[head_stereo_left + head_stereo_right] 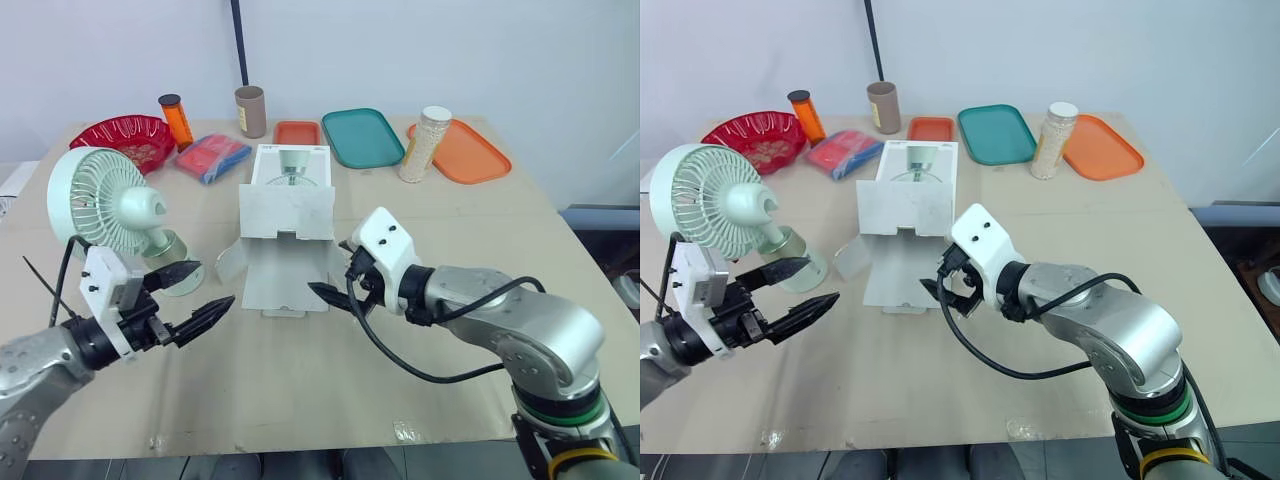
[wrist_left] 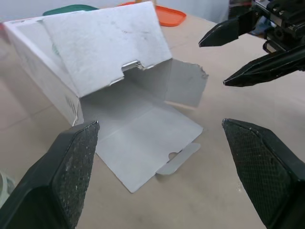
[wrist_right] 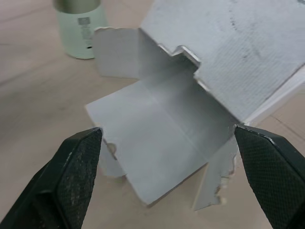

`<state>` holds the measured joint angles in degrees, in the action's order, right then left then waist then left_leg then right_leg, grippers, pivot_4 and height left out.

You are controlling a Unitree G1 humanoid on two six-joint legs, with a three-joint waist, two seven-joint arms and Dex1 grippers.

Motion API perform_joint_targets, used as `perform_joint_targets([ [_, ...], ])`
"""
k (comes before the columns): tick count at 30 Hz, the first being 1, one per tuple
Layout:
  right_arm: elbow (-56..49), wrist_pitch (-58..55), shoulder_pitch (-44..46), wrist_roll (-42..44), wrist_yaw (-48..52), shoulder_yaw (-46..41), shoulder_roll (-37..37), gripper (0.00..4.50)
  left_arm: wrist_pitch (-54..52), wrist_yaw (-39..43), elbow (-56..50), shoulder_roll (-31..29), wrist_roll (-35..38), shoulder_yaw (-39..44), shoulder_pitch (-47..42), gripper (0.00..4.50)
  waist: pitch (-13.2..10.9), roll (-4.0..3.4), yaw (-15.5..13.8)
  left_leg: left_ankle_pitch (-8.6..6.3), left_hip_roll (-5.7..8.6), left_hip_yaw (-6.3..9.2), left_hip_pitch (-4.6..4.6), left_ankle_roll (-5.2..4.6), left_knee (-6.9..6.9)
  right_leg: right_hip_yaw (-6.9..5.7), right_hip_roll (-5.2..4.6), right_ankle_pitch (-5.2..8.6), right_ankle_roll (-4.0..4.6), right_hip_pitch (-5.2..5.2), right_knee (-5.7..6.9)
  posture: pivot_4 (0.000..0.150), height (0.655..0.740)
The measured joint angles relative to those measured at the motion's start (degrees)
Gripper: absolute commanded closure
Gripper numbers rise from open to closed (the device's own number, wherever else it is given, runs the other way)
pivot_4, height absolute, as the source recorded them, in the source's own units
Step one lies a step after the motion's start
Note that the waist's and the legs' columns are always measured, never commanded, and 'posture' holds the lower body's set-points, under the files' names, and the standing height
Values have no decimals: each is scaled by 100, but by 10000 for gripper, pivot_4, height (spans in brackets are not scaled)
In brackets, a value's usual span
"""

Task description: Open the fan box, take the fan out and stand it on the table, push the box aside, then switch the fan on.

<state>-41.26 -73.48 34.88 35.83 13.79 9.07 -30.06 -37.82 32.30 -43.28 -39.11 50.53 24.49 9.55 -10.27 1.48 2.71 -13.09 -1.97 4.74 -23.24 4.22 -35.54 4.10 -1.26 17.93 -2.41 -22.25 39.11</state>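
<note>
Table [image 1: 450, 250] is roomy. The box [image 1: 288, 205] lies open at its centre, flaps splayed, and the fan [image 1: 100, 200] stands upright just left of it. Left gripper [image 1: 215, 285] and right gripper [image 1: 330, 270] hover spread and empty. Best push low on the box wall, away from the fan.

We see the white cardboard fan box [image 1: 285, 210] as matt paperboard, faintly fibrous, with ragged torn edges on its side flaps. The pale green plastic fan [image 1: 100, 200] looks smooth with a soft sheen. The beige table top [image 1: 450, 270] reads matt and lightly scuffed. On the left gripper [image 1: 216, 282], the black fingers [image 2: 71, 167] carry a fine, rough grain. The ribbed red plastic bowl [image 1: 125, 138] gleams glossy.
</note>
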Motion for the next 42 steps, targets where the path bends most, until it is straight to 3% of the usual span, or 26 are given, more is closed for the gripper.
perform_joint_targets([
  [6,358,119,93,-339,-148,161,270,0,-16,-539,-397,184,18,-203,50,1012,1,0,4,1,1,0,6,1,-6,1,2,-4,5,2,4,1500,7400],
  [17,1628,961,406,-1340,-161,659,464,0,167,-580,-114,248,-333,-455,-177,1012,1,1,3,3,3,-1,4,1,-7,0,1,-6,3,2,4,1500,7400],
  [32,3269,1875,678,-2288,-100,697,1308,0,180,-808,176,520,-638,-955,-746,1012,2,2,4,3,4,1,2,1,-11,-2,0,-8,3,3,8,1500,7400],
  [34,3373,1884,678,-2329,-108,694,1361,5933,181,-812,176,541,-665,-998,-757,0,2,2,4,3,4,0,2,1,-12,-2,0,-7,3,3,9,1500,7400],
  [35,3427,1885,679,-2388,-139,676,1406,6823,181,-820,176,573,-672,-1012,-758,0,2,2,4,3,4,0,2,1,-12,-2,0,-7,3,3,9,1500,7400],
  [42,3592,1844,701,-2735,-317,550,1503,37569,179,-938,157,686,-683,-1139,-830,0,2,1,4,3,4,1,2,1,-16,-2,0,-8,3,3,13,1500,7400],
])
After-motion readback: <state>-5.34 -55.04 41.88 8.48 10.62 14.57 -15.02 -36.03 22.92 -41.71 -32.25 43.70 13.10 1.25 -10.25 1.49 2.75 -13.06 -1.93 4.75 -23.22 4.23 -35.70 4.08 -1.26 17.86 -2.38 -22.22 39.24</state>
